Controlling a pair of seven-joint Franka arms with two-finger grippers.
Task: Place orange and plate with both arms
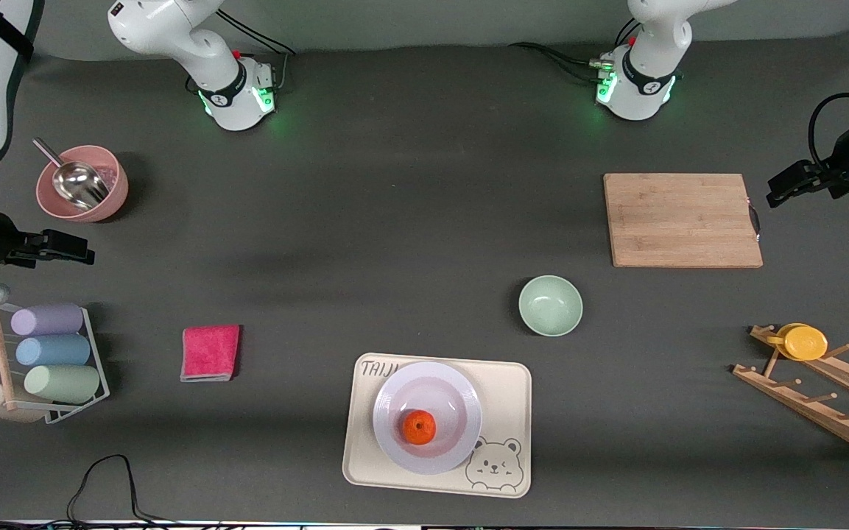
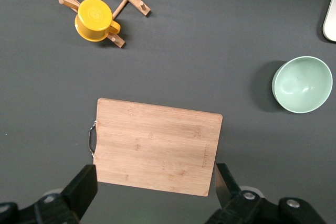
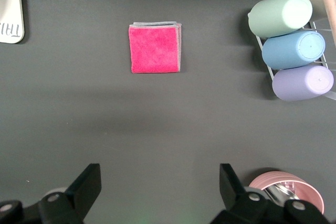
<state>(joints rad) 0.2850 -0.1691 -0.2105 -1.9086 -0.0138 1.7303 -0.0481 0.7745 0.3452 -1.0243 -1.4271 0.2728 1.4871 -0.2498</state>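
The orange [image 1: 419, 428] lies in the pale lavender-white plate [image 1: 461, 401]. The plate rests on a cream bear tray [image 1: 505, 383] near the front camera's edge of the table. Both arms wait high up, away from the plate. My left gripper [image 1: 788, 188] [image 2: 156, 174] hangs open and empty over the table by the wooden cutting board [image 2: 157, 148]. My right gripper [image 1: 63, 246] [image 3: 160, 174] hangs open and empty over bare table between the pink bowl [image 3: 286, 187] and the pink cloth [image 3: 155, 48]. Neither wrist view shows the orange or the plate.
A mint-green bowl [image 1: 550, 305] stands between the tray and the cutting board [image 1: 682, 219]. A wooden rack [image 1: 822, 390] with a yellow cup [image 1: 803, 341] sits at the left arm's end. A wire rack with four cups [image 1: 56, 353] and the pink bowl with a scoop [image 1: 82, 182] sit at the right arm's end.
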